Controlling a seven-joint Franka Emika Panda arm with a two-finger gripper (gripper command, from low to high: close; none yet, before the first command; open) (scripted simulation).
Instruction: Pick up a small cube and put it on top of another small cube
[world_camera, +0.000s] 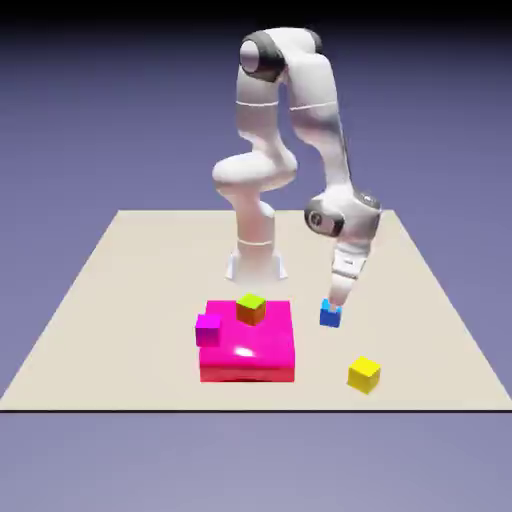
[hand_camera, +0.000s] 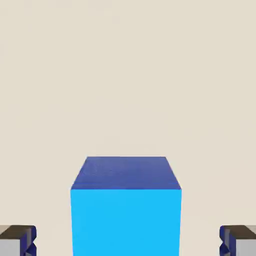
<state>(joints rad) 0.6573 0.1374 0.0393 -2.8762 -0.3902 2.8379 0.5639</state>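
Observation:
The small bright blue cube (world_camera: 330, 316) rests on the beige table, right of the pink block. In the hand view the blue cube (hand_camera: 126, 207) fills the lower middle, and clear gaps separate it from the two grey fingertips (hand_camera: 17, 240) at the bottom corners. My gripper (world_camera: 331, 306) is lowered over the blue cube with its jaws open around it, touching nothing. The small yellow cube (world_camera: 364, 374) sits alone nearer the table's front edge, toward the exterior view's right of the blue one.
A large flat pink block (world_camera: 248, 345) lies in the middle of the table (world_camera: 120, 300). On its top sits a green-topped orange cube (world_camera: 251, 308). A small magenta cube (world_camera: 208, 328) sits at its left edge.

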